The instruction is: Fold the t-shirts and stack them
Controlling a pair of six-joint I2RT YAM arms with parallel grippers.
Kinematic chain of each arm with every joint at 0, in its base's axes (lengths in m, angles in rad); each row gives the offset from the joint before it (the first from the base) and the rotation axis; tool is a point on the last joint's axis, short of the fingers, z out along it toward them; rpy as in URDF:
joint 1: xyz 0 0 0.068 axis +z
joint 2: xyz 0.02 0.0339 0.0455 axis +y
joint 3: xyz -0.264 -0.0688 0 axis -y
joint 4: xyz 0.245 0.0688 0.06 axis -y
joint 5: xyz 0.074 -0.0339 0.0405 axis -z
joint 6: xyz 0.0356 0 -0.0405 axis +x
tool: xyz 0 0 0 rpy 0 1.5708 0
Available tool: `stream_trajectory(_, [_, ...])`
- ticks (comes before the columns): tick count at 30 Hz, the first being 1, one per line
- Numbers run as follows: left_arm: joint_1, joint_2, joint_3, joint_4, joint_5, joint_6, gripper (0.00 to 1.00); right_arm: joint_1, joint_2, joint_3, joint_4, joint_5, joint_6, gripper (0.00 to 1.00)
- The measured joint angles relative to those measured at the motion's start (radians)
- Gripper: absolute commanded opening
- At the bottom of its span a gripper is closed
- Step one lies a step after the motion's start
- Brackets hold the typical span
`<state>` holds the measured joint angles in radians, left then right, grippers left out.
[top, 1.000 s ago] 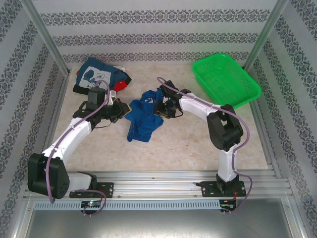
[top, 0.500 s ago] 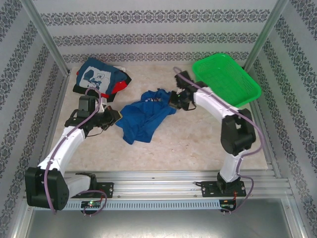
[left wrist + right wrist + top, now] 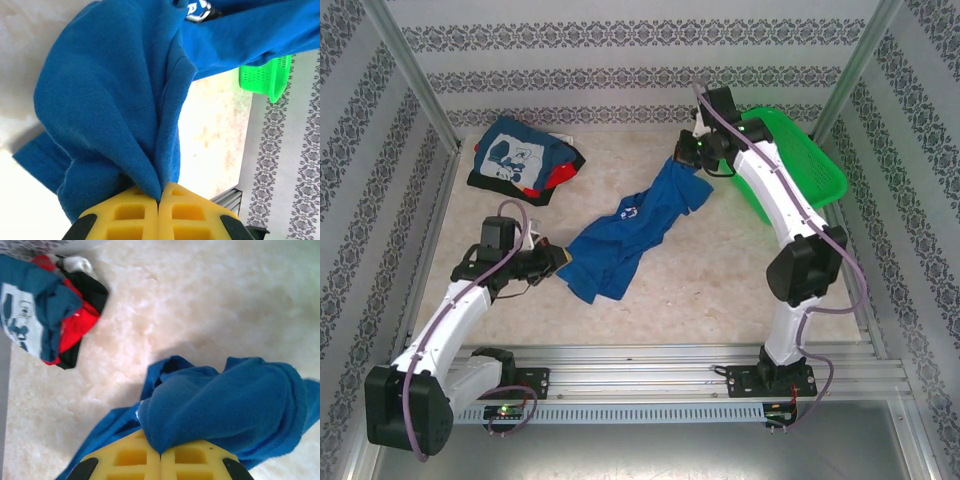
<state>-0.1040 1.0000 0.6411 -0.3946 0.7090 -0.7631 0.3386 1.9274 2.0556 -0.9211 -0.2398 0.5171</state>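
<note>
Blue shirt (image 3: 625, 228) spans the table (image 3: 720, 285), soft, light, limp, likely to sag; left gripper (image 3: 556, 262) and right gripper (image 3: 686, 158) each clamp 1 end. Better holds: hem corners.

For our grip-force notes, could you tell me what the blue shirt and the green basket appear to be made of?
The blue shirt: soft, matte knit cloth, probably cotton jersey; it drapes and bunches in loose folds. The green basket: seemingly moulded plastic with a slight sheen, judging by its stiff, open mesh walls.
</note>
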Motion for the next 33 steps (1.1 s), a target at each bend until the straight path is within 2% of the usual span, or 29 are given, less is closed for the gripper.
stream_trajectory(3, [0.0, 0.001, -0.046, 0.001, -0.015, -0.001, 0.01, 0.056, 0.084, 0.151, -0.068, -0.005, -0.028, 0.0])
stream_trajectory(5, [0.0, 0.005, -0.075, -0.003, -0.034, -0.002, 0.13, 0.11, 0.122, 0.197, -0.098, -0.01, -0.034, 0.0])
stream_trajectory(8, [0.001, 0.01, -0.103, -0.007, -0.07, -0.008, 0.26, 0.205, 0.164, 0.207, -0.129, -0.016, -0.027, 0.0])
stream_trajectory(10, [0.007, 0.008, -0.114, -0.019, -0.098, -0.021, 0.43, 0.272, 0.204, 0.209, -0.139, -0.024, -0.014, 0.0])
stream_trajectory(11, [0.009, 0.002, -0.114, -0.032, -0.115, -0.023, 0.49, 0.301, 0.228, 0.217, -0.144, -0.03, -0.002, 0.0])
stream_trajectory(14, [0.02, -0.074, -0.088, -0.118, -0.204, -0.03, 0.63, 0.38, 0.315, 0.251, -0.139, -0.064, 0.049, 0.0])
stream_trajectory(16, [0.022, -0.155, -0.017, -0.212, -0.306, -0.028, 0.7, 0.426, 0.38, 0.288, -0.135, -0.097, 0.093, 0.15])
stream_trajectory(18, [0.025, -0.23, 0.075, -0.277, -0.403, -0.023, 0.73, 0.456, 0.429, 0.324, -0.125, -0.141, 0.135, 0.36])
stream_trajectory(21, [0.028, -0.296, 0.195, -0.313, -0.494, -0.006, 0.73, 0.47, 0.453, 0.343, -0.11, -0.206, 0.178, 0.48])
stream_trajectory(24, [0.021, -0.278, 0.265, -0.316, -0.51, 0.026, 0.73, 0.448, 0.43, 0.333, -0.097, -0.247, 0.194, 0.64])
stream_trajectory(28, [-0.043, -0.163, 0.284, -0.305, -0.494, 0.08, 0.75, 0.364, 0.311, 0.235, -0.072, -0.279, 0.186, 0.74])
stream_trajectory(33, [-0.214, -0.015, 0.303, -0.29, -0.444, 0.204, 0.77, 0.197, 0.051, 0.016, -0.038, -0.287, 0.132, 0.86])
